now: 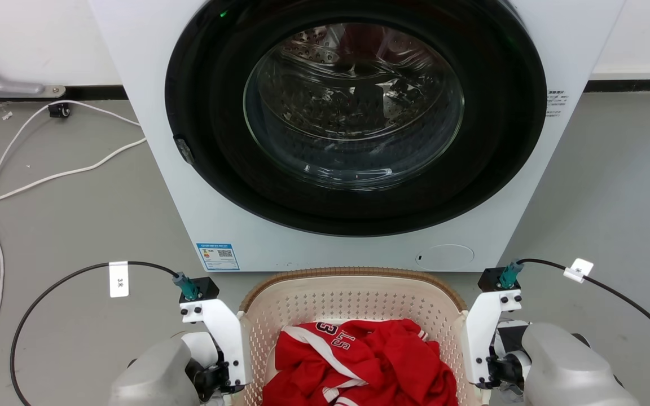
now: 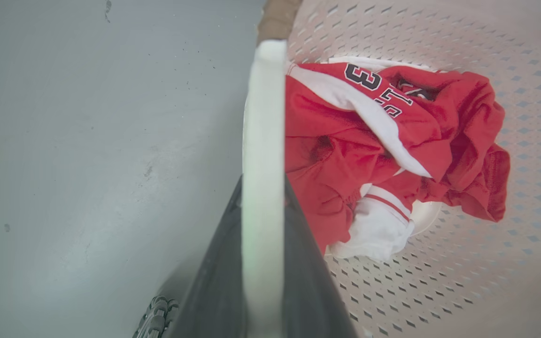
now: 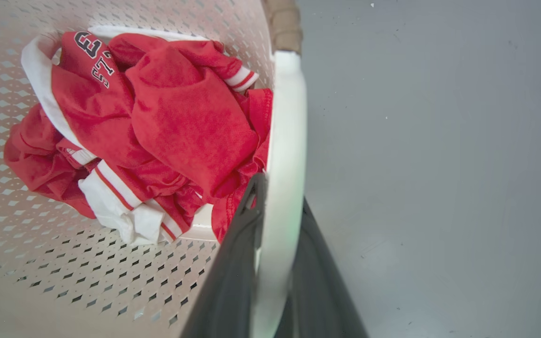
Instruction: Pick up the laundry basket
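Observation:
The laundry basket [image 1: 352, 299] stands on the floor right in front of me, cream and perforated with a brown rim, and a red jersey [image 1: 359, 361] lies crumpled inside it. In the left wrist view my left gripper [image 2: 263, 180] is shut on the basket's white left handle [image 2: 263, 108], one dark finger on each side of it. My right gripper [image 3: 280, 192] is likewise shut on the white right handle [image 3: 288, 112]. In the head view both wrists flank the basket, the left wrist [image 1: 215, 338] and the right wrist [image 1: 491, 338].
A white front-loading washing machine [image 1: 161, 141] with its round glass door [image 1: 353, 107] closed stands just beyond the basket. White cables [image 1: 48, 175] trail over the grey floor at the left. Bare grey floor [image 1: 613, 186] lies to either side.

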You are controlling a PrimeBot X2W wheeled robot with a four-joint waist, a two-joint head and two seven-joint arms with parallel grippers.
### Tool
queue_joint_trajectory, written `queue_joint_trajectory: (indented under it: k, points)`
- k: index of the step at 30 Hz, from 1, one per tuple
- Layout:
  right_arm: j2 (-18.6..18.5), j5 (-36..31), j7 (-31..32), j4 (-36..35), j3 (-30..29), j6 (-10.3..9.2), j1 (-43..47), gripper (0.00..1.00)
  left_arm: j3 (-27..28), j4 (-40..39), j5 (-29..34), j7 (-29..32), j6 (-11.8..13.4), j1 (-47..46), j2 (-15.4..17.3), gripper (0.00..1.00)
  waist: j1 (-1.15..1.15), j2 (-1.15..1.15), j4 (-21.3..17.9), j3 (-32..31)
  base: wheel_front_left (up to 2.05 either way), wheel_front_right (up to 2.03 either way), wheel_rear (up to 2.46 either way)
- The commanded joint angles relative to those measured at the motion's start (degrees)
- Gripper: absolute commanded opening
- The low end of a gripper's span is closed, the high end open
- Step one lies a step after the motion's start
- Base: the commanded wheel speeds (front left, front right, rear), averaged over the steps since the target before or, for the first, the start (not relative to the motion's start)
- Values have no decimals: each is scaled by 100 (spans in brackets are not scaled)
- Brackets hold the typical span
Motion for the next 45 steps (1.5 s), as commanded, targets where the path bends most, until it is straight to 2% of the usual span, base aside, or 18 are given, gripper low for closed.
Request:
queue_joint_trajectory:
  k: [1,45]
  points:
    - [27,32,-11,-4,23,20,-65,0,0,-21,-41,-48,-30,-137,-38,0,0,0,-1,0,0,0,0]
    - [46,250,-60,66,185,20,-74,0,-253,60,-263,-357,-30,-176,-47,0,0,0,-26,50,0,0,0]
